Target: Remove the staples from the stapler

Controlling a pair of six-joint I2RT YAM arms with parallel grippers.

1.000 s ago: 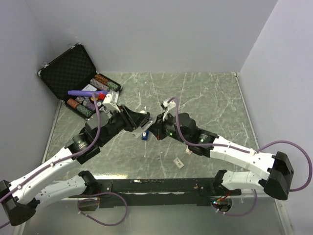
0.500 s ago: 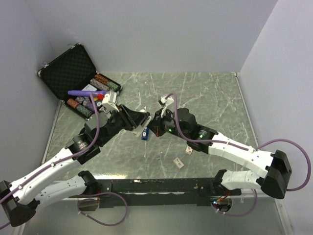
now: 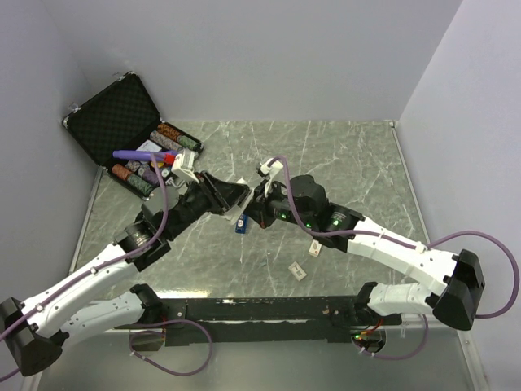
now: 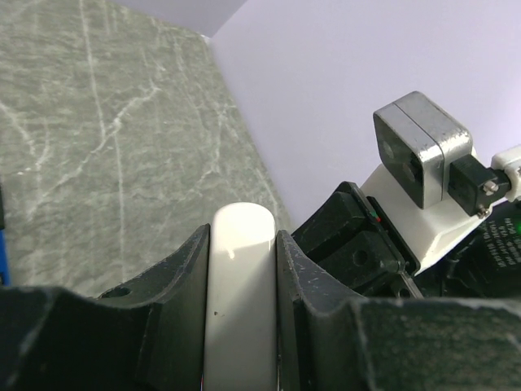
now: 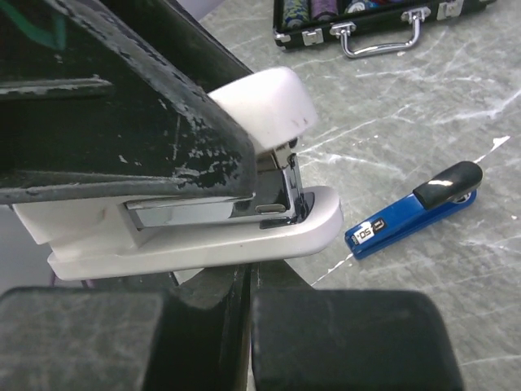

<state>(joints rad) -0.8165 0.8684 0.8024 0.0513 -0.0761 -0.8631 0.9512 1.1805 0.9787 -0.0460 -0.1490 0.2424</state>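
Observation:
A small blue stapler [image 3: 241, 225] with a black end lies flat on the marble table, below where the two grippers meet. It also shows in the right wrist view [image 5: 415, 213], apart from both grippers. My left gripper [image 3: 234, 195] is shut on a white stapler-like bar [image 4: 240, 301], held above the table. The right wrist view shows that bar [image 5: 212, 244] has a chrome metal channel between a white top and base. My right gripper [image 5: 248, 285] is shut, its tips against the underside of the white base; it also shows in the top view [image 3: 252, 208].
An open black case [image 3: 122, 122] with poker chips sits at the back left, and its handle side shows in the right wrist view [image 5: 366, 16]. A purple tube [image 3: 134, 154] lies across it. Two small white tags [image 3: 298, 270] lie on the table near the front.
My right gripper has shifted only slightly, still at the white bar in my left gripper. The left gripper has shifted slightly. The blue stapler has not moved.

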